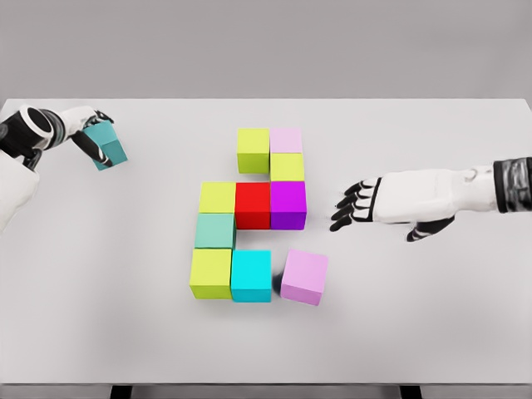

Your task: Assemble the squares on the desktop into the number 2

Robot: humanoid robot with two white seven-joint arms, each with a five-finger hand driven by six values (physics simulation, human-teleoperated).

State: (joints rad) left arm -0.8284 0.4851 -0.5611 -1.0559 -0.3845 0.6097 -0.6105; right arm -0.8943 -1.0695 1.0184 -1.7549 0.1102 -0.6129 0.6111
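The figure stands mid-table as a cluster of cubes. Top row: a yellow-green cube point(253, 150) and a pale pink cube point(286, 140). Beneath the pink one a second yellow-green cube point(288, 167) forms the right-hand descent. The middle bar reads yellow-green cube point(217, 198), red cube point(253, 205), purple cube point(288, 204), all touching. A sea-green cube point(215, 230) carries the left descent to the bottom row: yellow-green cube point(210, 273), cyan cube point(251, 275), and a pink cube point(304, 276). That last cube sits skewed, with a narrow gap to the cyan one.

The top row appears one cube short on its left. A teal cube point(107, 149) is held well apart from the cluster, near the table's point(432, 332) left edge, with the left hand point(90, 133) fingers clamped on it.

The right hand point(362, 205) hovers just right of the purple cube, fingers apart and holding nothing.

Judgement: the teal cube should be set flush against the top yellow-green cube's left face, lowered squarely, without nudging neighbours. The skewed pink cube wants squaring and closing up to the cyan one.
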